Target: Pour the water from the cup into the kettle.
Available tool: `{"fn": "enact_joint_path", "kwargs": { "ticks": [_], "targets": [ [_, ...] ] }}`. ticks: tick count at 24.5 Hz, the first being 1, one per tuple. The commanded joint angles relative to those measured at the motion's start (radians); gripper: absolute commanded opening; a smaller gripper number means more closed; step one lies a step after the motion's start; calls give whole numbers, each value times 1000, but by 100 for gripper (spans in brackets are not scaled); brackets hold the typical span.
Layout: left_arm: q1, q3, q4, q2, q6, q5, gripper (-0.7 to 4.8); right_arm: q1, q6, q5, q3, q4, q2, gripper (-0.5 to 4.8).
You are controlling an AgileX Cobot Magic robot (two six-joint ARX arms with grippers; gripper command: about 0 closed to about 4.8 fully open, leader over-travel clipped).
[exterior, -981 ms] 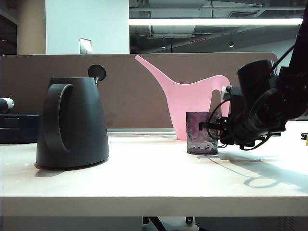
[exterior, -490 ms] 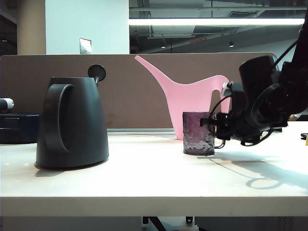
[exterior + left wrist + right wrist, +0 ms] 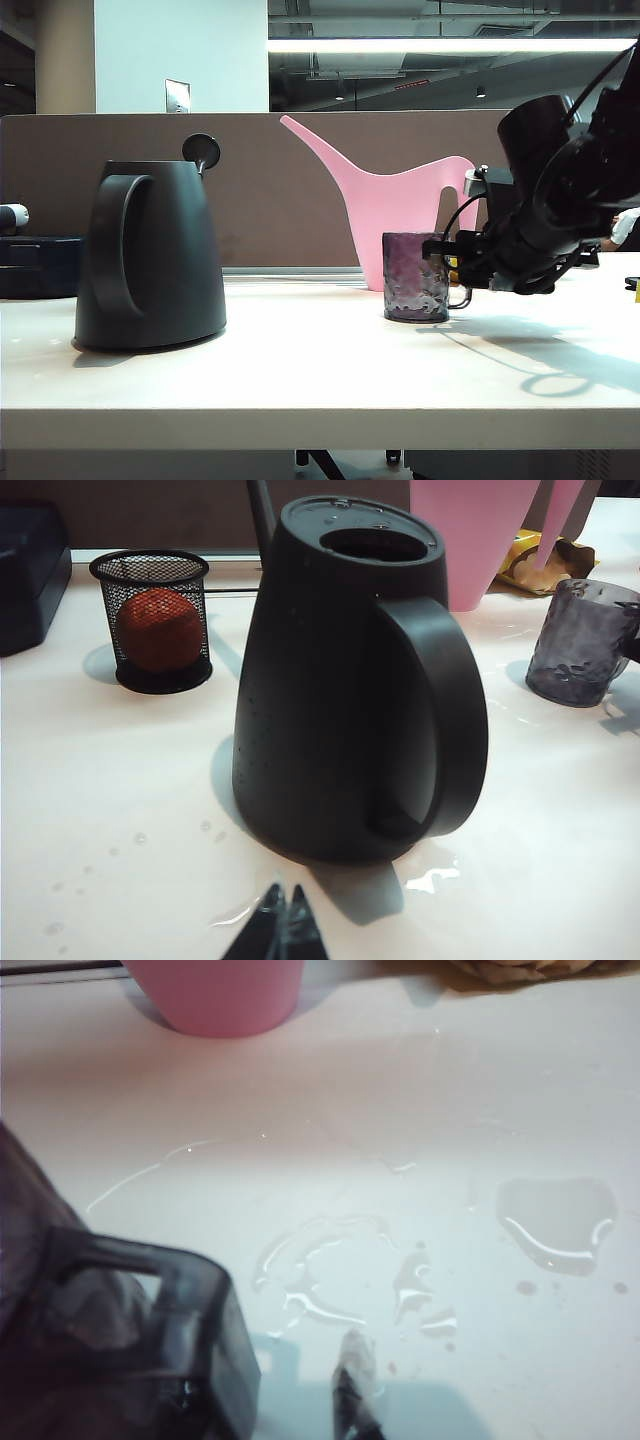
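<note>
Matte black, your kettle point(image 3: 150, 257) stands upright at the left of the exterior view on the pale tabletop point(image 3: 320, 380), its big loop handle turned toward the frame's left edge and its top open, the round head of its thin spout showing above the rim. Well apart from it, right of centre, you see the cup point(image 3: 415, 277), a small translucent purple-grey mug with a dimpled wall, standing upright on the tabletop just in front of the pink watering can point(image 3: 400, 215). Your right end effector point(image 3: 452, 264) sits at the cup's right side, level with its upper half, where the thin dark handle is; its fingers reach the handle, but the pictures do not show you whether they are clamped on it or merely beside it. In the right wrist view the cup's handle point(image 3: 140, 1330) fills the near corner and puddles of water point(image 3: 555, 1220) lie on the tabletop. Your left end effector point(image 3: 280, 930) hangs low just short of the kettle's base, its two fingertips drawn together with nothing between them. From that wrist you also see a black mesh basket point(image 3: 155, 620) holding an orange ball point(image 3: 155, 630) beyond the kettle.
</note>
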Motion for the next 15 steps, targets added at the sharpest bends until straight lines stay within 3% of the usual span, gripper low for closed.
{"fn": "enact_joint_path", "kwargs": {
  "ticks": [1, 15],
  "targets": [
    [0, 3, 13, 1, -3, 4, -5, -1, 5, 4, 3, -41, -42, 127],
    [0, 3, 13, 1, -21, 4, -5, -3, 4, 57, -19, -310, -254, 103]
  ]
}}
